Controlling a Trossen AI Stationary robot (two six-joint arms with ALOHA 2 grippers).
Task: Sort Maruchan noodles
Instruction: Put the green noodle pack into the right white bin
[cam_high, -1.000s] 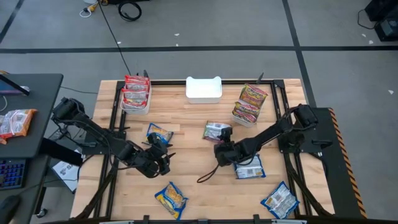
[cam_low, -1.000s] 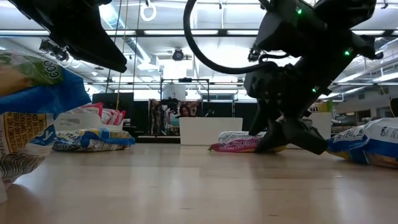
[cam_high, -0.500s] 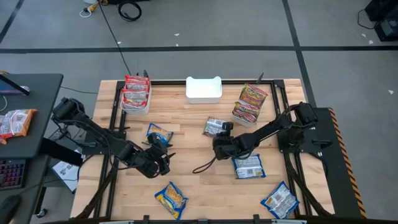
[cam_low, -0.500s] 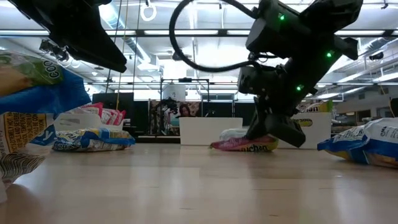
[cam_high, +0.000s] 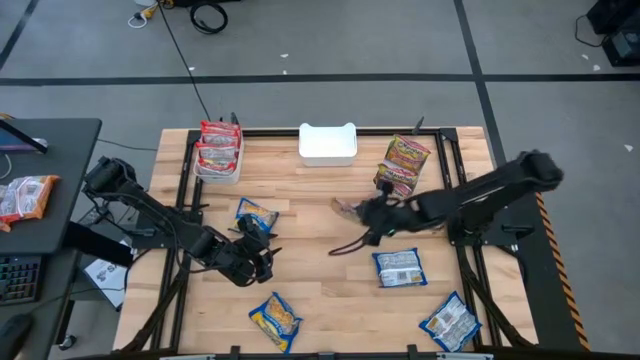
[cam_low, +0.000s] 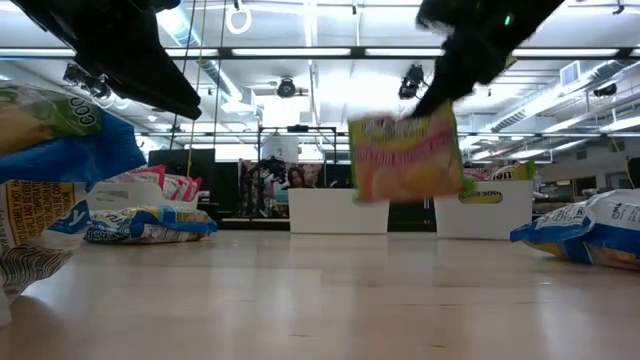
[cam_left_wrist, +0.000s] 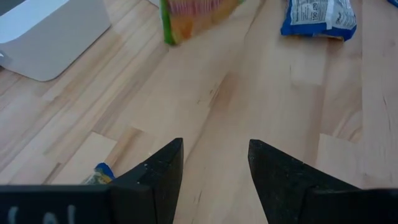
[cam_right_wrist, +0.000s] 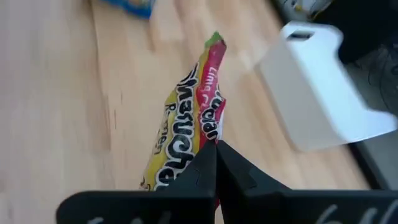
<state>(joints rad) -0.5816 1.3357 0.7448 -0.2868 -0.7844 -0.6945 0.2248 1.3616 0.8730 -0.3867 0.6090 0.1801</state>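
Packet of Maruchan noodles, flat crinkly plastic in green, yellow and pink-red (cam_low: 405, 157), hangs in the air above the wooden table (cam_high: 320, 275), clear of the boards in the low view; the right gripper (cam_right_wrist: 216, 160) has its two dark fingers pressed together on the packet's edge, approx. over the table centre, a bit toward the right side (cam_high: 372, 211). In the left wrist view only the lower part of this packet shows (cam_left_wrist: 193, 15). Just beside it, toward the far right, a white rectangular plastic bin (cam_high: 400, 167) holds more packets of the same green-yellow-red kind. Middle white bin (cam_high: 328, 144) at the far edge has nothing visible inside; the far left white bin (cam_high: 219, 152) holds red-orange packets. Blue-yellow packets lie flat on the table: one near the left arm (cam_high: 257, 215), one at the near edge (cam_high: 275, 320), one below the right gripper (cam_high: 400, 267), one at the near right corner (cam_high: 449, 322). Left gripper (cam_left_wrist: 213, 165) waits well above the left-centre part of the table, w/ its fingers apart and holding nothing.
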